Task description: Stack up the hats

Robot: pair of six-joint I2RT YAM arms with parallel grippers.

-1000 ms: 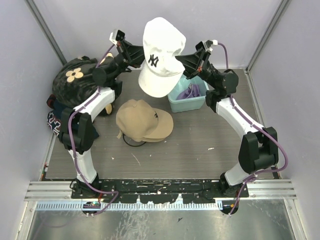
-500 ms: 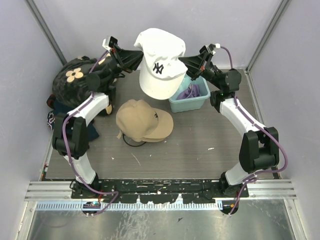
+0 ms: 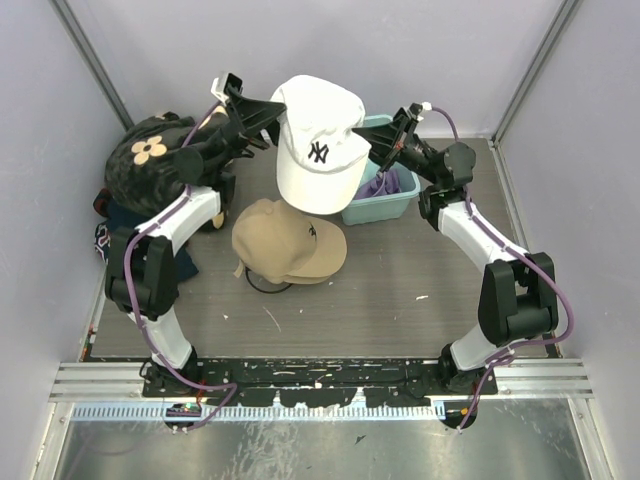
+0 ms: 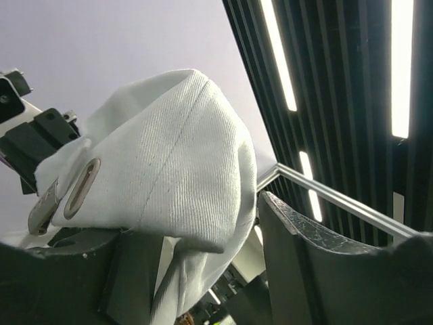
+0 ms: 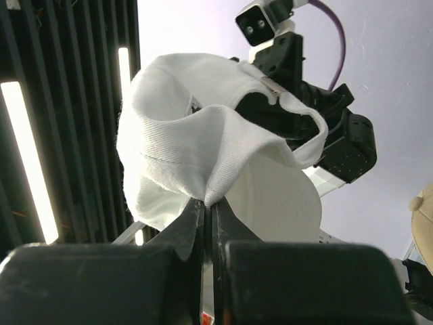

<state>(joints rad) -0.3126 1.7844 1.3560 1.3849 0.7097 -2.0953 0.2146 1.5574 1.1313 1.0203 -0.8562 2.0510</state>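
Note:
The white hat (image 3: 318, 145) hangs in the air above the back of the table, brim pointing down. My right gripper (image 3: 374, 141) is shut on its right rim; in the right wrist view the gripper (image 5: 210, 211) pinches a fold of the white hat (image 5: 196, 145). My left gripper (image 3: 268, 112) stands open at the hat's left side. In the left wrist view the white hat (image 4: 155, 162) droops between the spread fingers (image 4: 304, 264), nearer the left one, unpinched. The tan hat (image 3: 288, 240) lies on the table below, a dark rim (image 3: 262, 284) showing under it.
A teal bin (image 3: 393, 207) holding purple fabric (image 3: 385, 184) stands just right of the raised hat. Black fabric with a tan flower (image 3: 150, 152) and dark clothing (image 3: 110, 240) are piled at the left wall. Grey walls close in the table.
My left gripper has opened and let go of the white hat. The hat has shifted down and right, now held only by the right gripper.

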